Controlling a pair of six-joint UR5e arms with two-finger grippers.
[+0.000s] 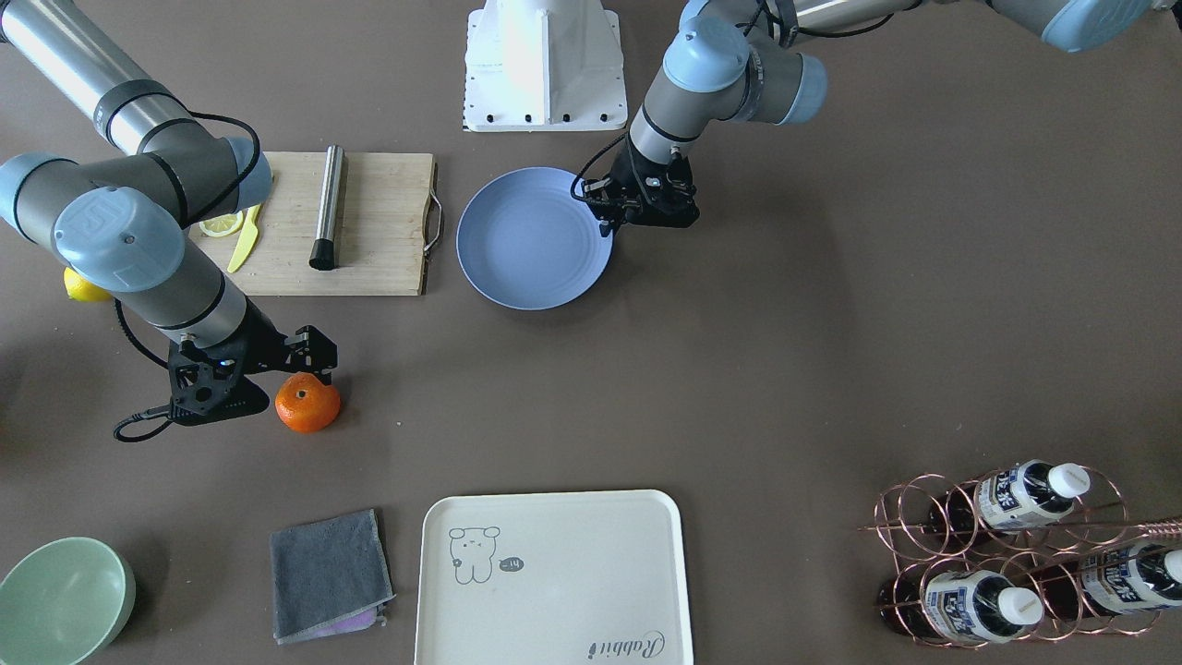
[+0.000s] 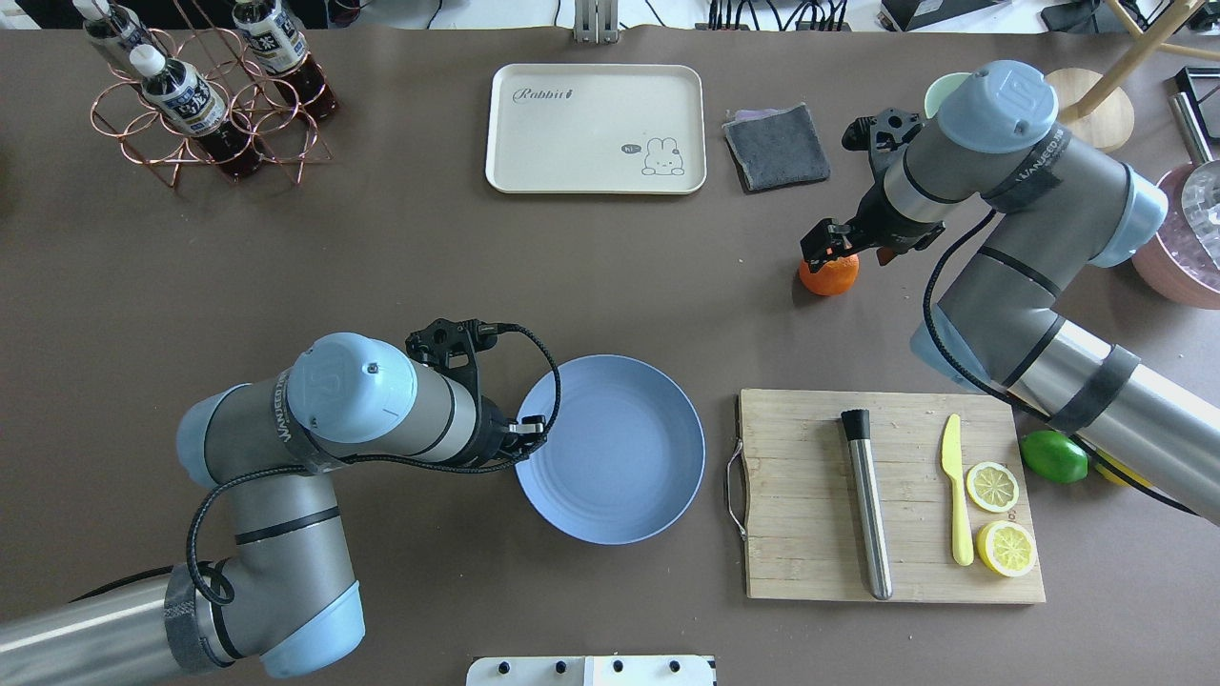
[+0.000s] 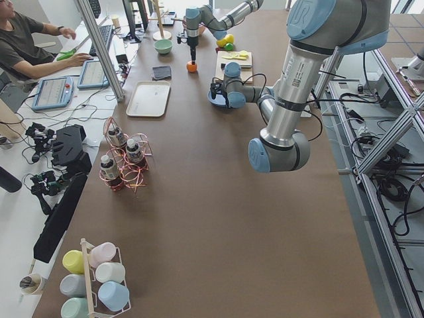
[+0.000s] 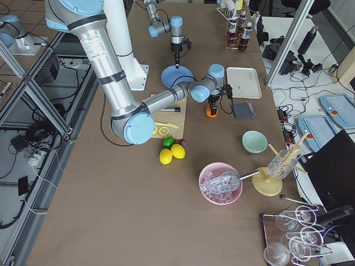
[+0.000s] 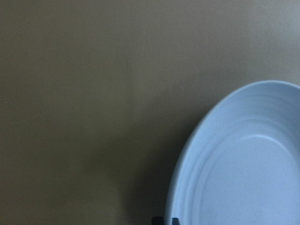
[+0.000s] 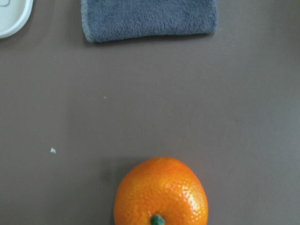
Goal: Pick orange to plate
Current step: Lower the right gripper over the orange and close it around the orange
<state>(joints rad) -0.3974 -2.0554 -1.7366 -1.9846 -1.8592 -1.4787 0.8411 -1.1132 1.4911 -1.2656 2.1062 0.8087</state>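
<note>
Front view: cream tray (image 1: pixel 554 573) printed "Rabbit", "hi". Orange (image 1: pixel 307 404) on bare table, right gripper (image 1: pixel 319 367) just over it; its jaws stand wide open.
Overhead: plate (image 2: pixel 620 476) well apart from orange, open table between; left gripper (image 2: pixel 534 433) at plate rim.
Left wrist: fingertips slightly apart.
Right wrist: orange glossy, pebbled, green stem.
</note>
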